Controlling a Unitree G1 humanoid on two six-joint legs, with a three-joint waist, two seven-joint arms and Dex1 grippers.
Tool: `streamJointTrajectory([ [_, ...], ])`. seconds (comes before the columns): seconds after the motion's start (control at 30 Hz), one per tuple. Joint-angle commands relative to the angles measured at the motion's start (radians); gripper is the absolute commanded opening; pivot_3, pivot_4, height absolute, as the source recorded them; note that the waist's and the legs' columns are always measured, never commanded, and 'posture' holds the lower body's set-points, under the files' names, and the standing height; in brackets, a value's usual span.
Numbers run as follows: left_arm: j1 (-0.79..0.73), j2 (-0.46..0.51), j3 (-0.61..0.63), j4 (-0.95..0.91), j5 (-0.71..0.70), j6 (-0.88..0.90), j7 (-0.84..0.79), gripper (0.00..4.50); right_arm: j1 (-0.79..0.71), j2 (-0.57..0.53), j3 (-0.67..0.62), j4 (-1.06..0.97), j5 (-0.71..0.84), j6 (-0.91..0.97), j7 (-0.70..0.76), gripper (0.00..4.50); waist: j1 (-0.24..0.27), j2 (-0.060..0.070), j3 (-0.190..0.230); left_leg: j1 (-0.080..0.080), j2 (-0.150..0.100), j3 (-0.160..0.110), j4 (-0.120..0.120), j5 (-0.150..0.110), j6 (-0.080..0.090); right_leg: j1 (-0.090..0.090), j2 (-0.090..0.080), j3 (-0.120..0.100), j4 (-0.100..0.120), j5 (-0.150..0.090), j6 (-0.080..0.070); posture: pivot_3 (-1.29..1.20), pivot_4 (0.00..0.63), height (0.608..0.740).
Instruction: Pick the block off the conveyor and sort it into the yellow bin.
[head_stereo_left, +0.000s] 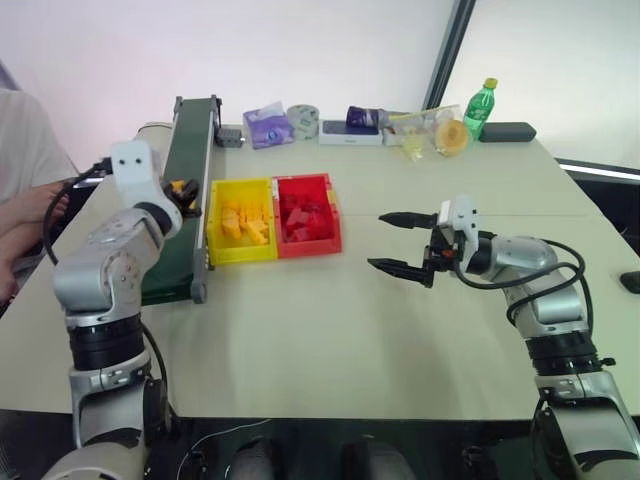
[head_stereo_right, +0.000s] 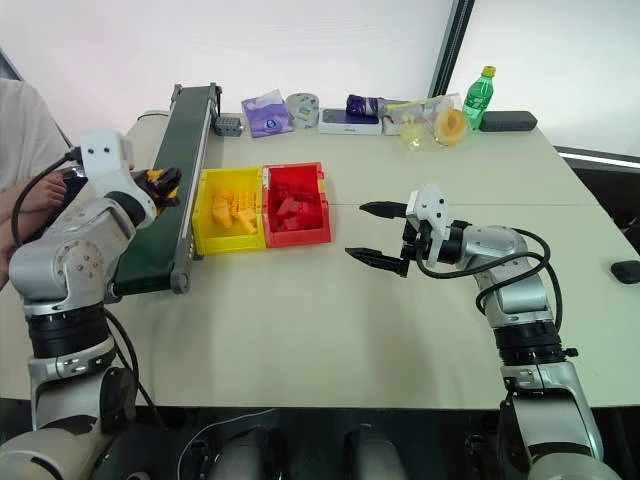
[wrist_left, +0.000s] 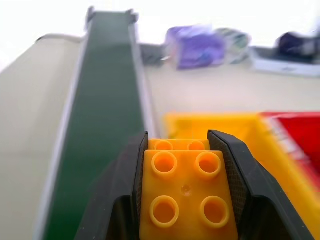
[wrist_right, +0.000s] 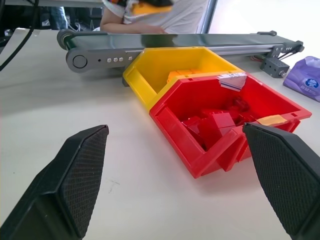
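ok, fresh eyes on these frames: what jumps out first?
The left pincer is clamped on the yellow-orange block, above the green conveyor beside the yellow bin. The yellow bin and the red bin sit joined mid-table, each holding blocks of its own colour. The right pincer hangs open over bare table.

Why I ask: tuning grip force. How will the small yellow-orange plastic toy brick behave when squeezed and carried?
The small yellow-orange plastic toy brick looks rigid, so it probably won't deform. Its flat sides sit flush against the left pincer pads, so slipping seems unlikely. It's likely light.
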Motion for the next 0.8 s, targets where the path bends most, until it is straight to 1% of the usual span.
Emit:
streamJointTrajectory([
  [0.03, -0.027, -0.003, -0.083, 0.018, 0.034, -0.070, -0.039, 1.37, -0.014, -0.005, -0.028, -0.054, 0.030, 0.006, -0.003, 4.50, 0.000, 0.000, 0.000, 0.000, 0.000, 0.000, 0.000, 0.000, 0.000, 0.000, 0.000, 0.000, 0.000, 0.000, 0.000, 0.00, 0.150, 0.740],
  [0.07, -0.032, -0.005, -0.099, 0.031, 0.044, -0.087, -0.043, 1.37, -0.013, -0.005, -0.028, -0.060, 0.034, 0.011, -0.003, 4.50, 0.000, 0.000, 0.000, 0.000, 0.000, 0.000, 0.000, 0.000, 0.000, 0.000, 0.000, 0.000, 0.000, 0.000, 0.000, 0.00, 0.150, 0.740],
  [0.23, -0.094, -0.083, -0.143, 0.167, 0.078, -0.187, -0.035, 1.37, -0.010, -0.008, -0.036, -0.079, 0.041, 0.027, -0.015, 4.50, 0.000, 0.000, 0.000, 0.000, 0.000, 0.000, 0.001, 0.000, 0.000, 0.000, 0.001, 0.000, 0.000, 0.000, 0.000, 0.00, 0.150, 0.740],
  [0.37, -0.153, -0.119, -0.208, 0.368, 0.157, -0.329, -0.050, 1.37, 0.002, 0.000, -0.045, -0.132, 0.061, 0.059, -0.048, 4.50, 0.001, 0.000, 0.000, 0.000, -0.001, 0.000, 0.001, 0.000, 0.000, 0.000, 0.001, 0.000, 0.000, 0.000, 0.000, 0.00, 0.150, 0.740],
  [0.43, -0.174, -0.121, -0.210, 0.426, 0.176, -0.360, -0.047, 1.37, 0.008, -0.002, -0.044, -0.146, 0.061, 0.064, -0.057, 4.50, 0.001, 0.000, 0.000, 0.000, -0.001, 0.000, 0.001, 0.000, 0.000, 0.000, 0.001, 0.000, 0.000, 0.000, 0.000, 0.00, 0.150, 0.740],
  [0.5, -0.194, -0.127, -0.185, 0.470, 0.178, -0.373, -0.024, 1.37, 0.016, -0.007, -0.049, -0.156, 0.063, 0.068, -0.067, 4.50, -0.002, 0.000, 0.000, 0.000, -0.001, 0.001, 0.000, 0.000, 0.000, 0.000, 0.001, 0.000, 0.000, 0.000, 0.000, 0.00, 0.150, 0.740],
  [0.6, -0.210, -0.127, -0.178, 0.505, 0.189, -0.401, -0.012, 1.37, 0.025, -0.013, -0.058, -0.173, 0.070, 0.077, -0.076, 4.50, -0.002, 0.000, 0.000, 0.000, -0.001, 0.001, 0.000, 0.000, 0.000, -0.001, 0.001, 0.000, 0.000, 0.000, 0.000, 0.00, 0.150, 0.740],
  [0.8, -0.208, -0.153, -0.171, 0.520, 0.168, -0.399, -0.029, 1.37, 0.018, -0.006, -0.072, -0.190, 0.096, 0.107, -0.098, 4.50, 0.001, 0.000, 0.000, 0.000, -0.001, 0.001, 0.000, 0.000, 0.000, -0.001, 0.001, 0.000, 0.000, 0.000, 0.000, 0.00, 0.150, 0.740],
])
